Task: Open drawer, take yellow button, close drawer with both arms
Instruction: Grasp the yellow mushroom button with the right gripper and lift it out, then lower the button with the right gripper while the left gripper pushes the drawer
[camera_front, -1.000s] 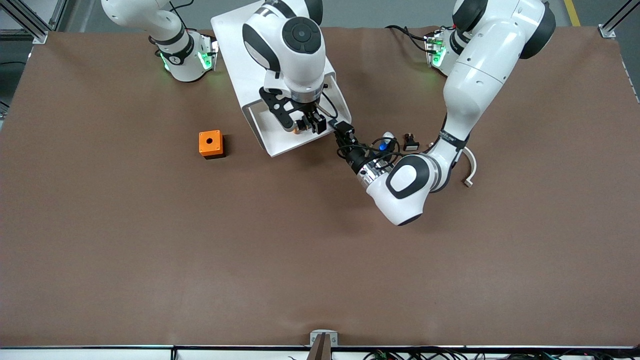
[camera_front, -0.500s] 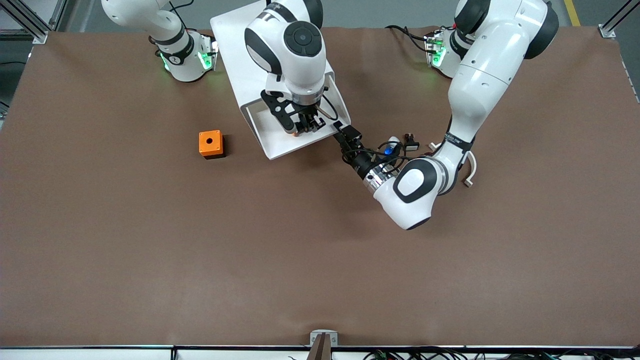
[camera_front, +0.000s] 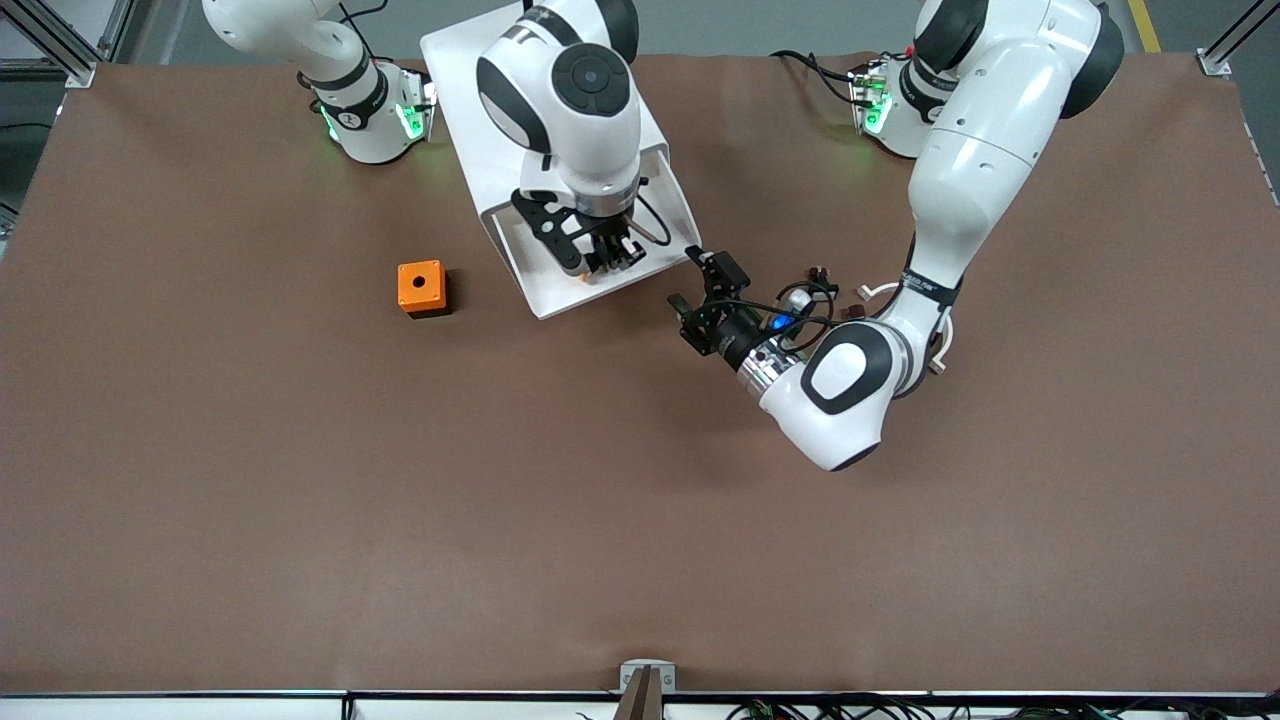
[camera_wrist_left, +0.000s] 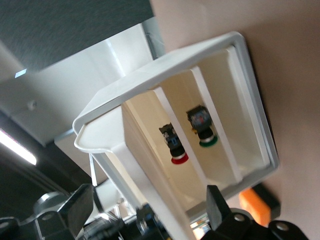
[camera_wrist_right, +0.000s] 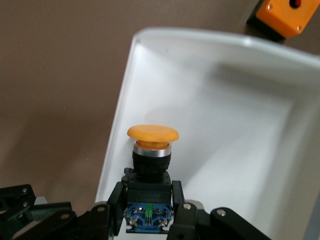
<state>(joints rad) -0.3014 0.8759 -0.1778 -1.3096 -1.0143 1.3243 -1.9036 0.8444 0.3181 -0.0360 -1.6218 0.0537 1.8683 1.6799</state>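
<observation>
A brown table (camera_front: 300, 500) carries a white cabinet (camera_front: 480, 90) with its top drawer (camera_front: 560, 295) pulled out. The right gripper (camera_front: 605, 258) is over the drawer, its fingers (camera_wrist_right: 180, 207) clamped on the button (camera_wrist_right: 151, 150), orange cap pointing sideways. The left gripper (camera_front: 705, 290) hovers just beside the drawer's corner, jaws spread and empty. An orange cube (camera_front: 421, 288) sits toward the right arm's end.

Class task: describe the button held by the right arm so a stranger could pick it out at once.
Find the white cabinet between the arms' bases; its top drawer is pulled out. Over that drawer, the right gripper holds the button: orange mushroom cap, black-and-blue body, unlike the red- and green-capped ones.
</observation>
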